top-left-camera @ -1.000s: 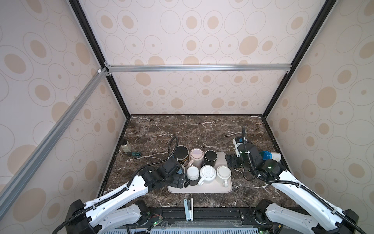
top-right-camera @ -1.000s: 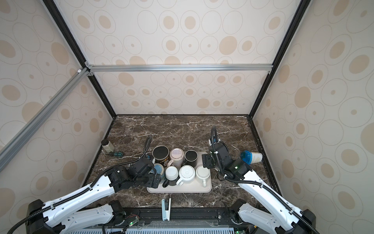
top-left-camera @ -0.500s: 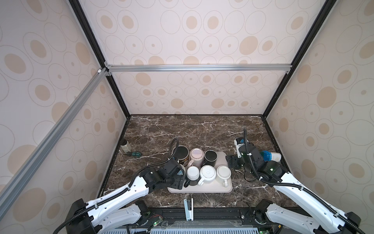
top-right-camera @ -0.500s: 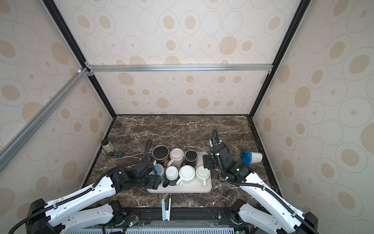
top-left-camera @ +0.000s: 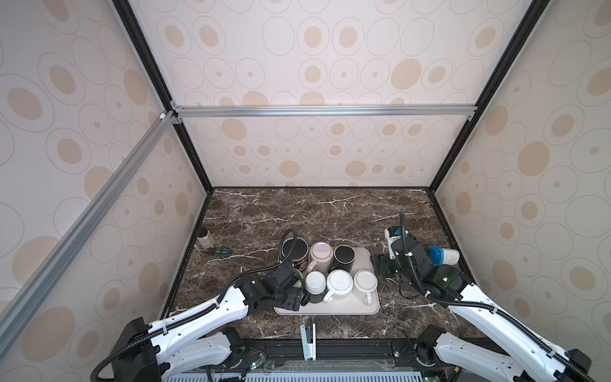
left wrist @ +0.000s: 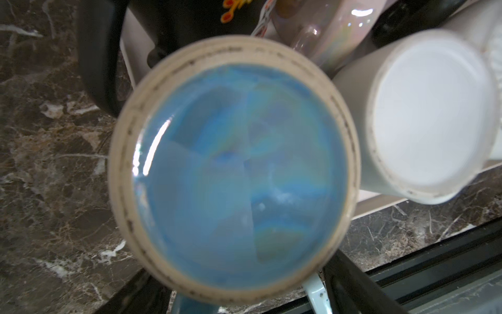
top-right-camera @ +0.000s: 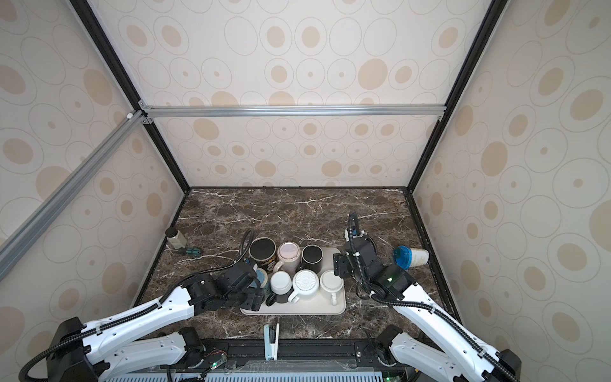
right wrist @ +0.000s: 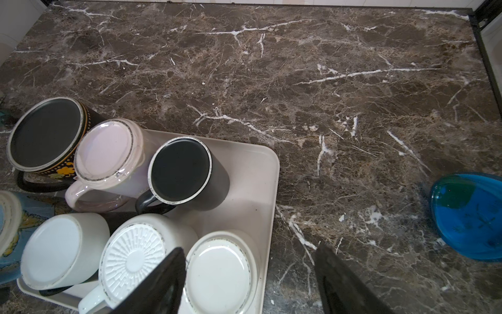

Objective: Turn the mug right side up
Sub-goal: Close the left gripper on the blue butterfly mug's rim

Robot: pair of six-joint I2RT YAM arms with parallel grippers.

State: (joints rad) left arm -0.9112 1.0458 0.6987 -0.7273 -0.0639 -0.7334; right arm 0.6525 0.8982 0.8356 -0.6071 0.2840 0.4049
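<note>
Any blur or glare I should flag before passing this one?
Left wrist view: the blue mug base fills the frame, out of focus, with a glare streak. Right wrist view: tray and black mug sharp; right claw tips dark and soft. Both top views: evenly lit, no harsh shadows.

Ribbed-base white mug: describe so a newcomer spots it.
On the beige tray, look at the front row of three upside-down white mugs. The ribbed-base white mug is the middle one; only its upturned base has raised radial ribs, the neighbours' are smooth.

Our left gripper (left wrist: 225, 176) has tightened onto the blue mug (top-right-camera: 263, 277); our right gripper (right wrist: 248, 250) has edged away from the tray (right wrist: 260, 174), jaws narrowing.
</note>
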